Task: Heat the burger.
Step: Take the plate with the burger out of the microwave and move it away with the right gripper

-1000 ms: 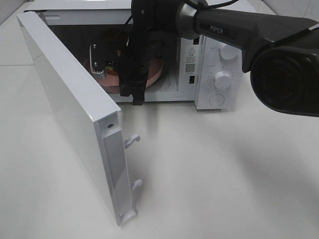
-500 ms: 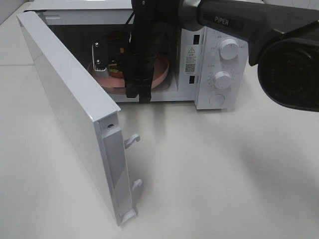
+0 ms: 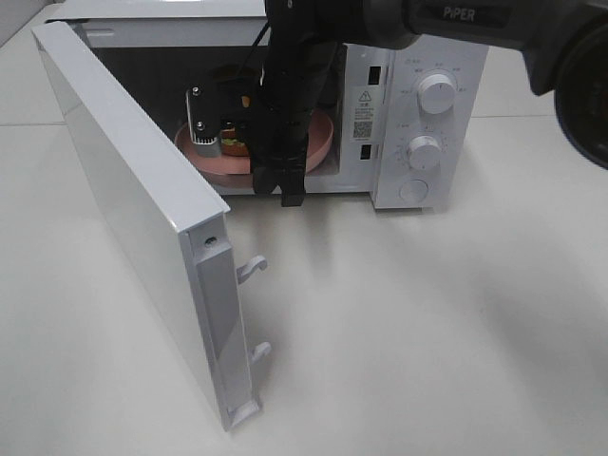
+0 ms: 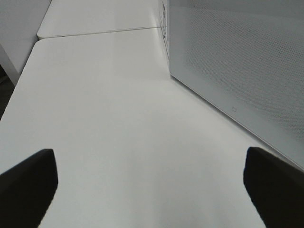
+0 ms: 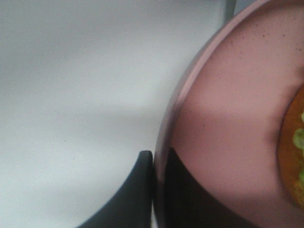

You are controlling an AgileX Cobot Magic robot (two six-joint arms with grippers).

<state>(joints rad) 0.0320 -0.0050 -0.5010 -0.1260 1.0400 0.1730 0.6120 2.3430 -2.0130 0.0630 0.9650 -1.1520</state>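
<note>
The microwave (image 3: 418, 114) is seen at the top centre of the high view, its door (image 3: 133, 204) swung wide open toward the lower left of the frame. Inside the cavity, at upper centre, a pink plate (image 3: 318, 142) is held, and the burger (image 3: 233, 141) is glimpsed on it, mostly hidden behind the dark right arm (image 3: 290, 95) that is reached down into the opening.

In the right wrist view, the right tool (image 5: 159, 190) is shown clamped shut on the plate's rim, one finger outside the rim and one on the plate's inner face. The burger's orange bun and a bit of green (image 5: 295, 152) are caught at the right edge of that frame, on the plate and apart from the fingers.

The left tool (image 4: 152, 190) is not seen in the high view. In the left wrist view its two dark fingers (image 4: 28, 185) are spread wide at the lower corners of the frame, with nothing between them but bare white tabletop (image 4: 118, 118). The perforated panel of the door (image 4: 237, 71) is seen at the upper right of that frame.
</note>
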